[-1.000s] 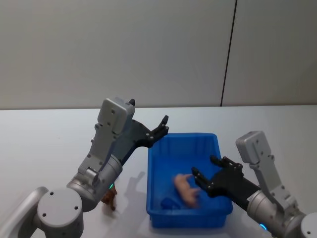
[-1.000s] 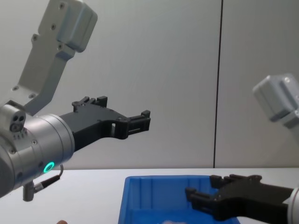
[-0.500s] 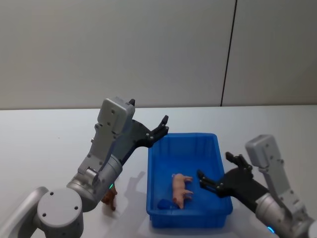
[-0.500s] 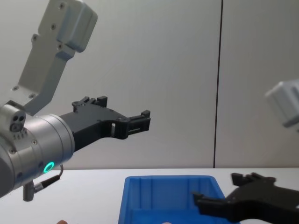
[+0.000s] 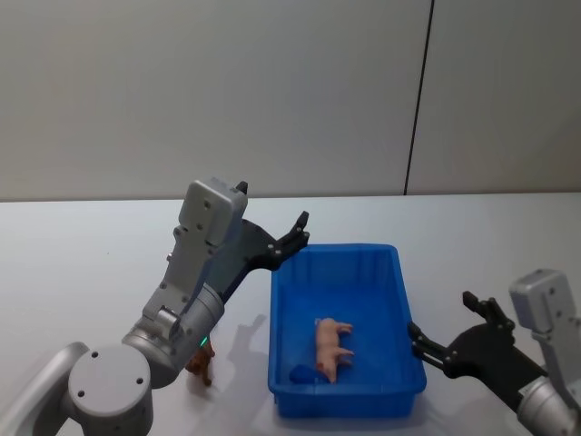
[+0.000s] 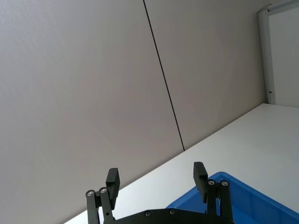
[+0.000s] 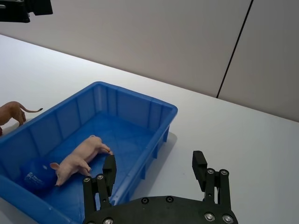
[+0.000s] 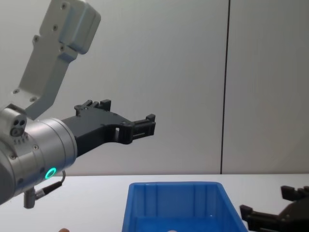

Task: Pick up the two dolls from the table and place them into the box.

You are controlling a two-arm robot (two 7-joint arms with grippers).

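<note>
While the right gripper (image 5: 445, 318) hangs low over the table (image 5: 73, 254), just off the box's (image 5: 390, 272) near right corner, its jaws are spread wide and hold nothing. From the right wrist, that gripper (image 7: 154, 161) looks across the box (image 7: 154, 105) wall at the pink doll (image 7: 81, 161), which lies on its side on the box floor. So the doll is apart from the jaws, with the right wall between them. Seen from the head, the pink doll (image 5: 333, 348) sits toward the near end of the box, legs pointing right, and a small dark-blue lump (image 5: 304, 372) lies just beside its head in the near left corner. Over on the left, the brown doll (image 5: 200, 363) stands on the table outside the box, near its near left corner and partly hidden behind the left arm. The left gripper (image 5: 300, 232) is raised above the box's far left corner, jaws parted and empty, well apart from the brown doll. The chest view shows it (image 8: 123, 113) high above the box (image 8: 174, 186) rim, with the right gripper (image 8: 268, 208) low beside the box.
</note>
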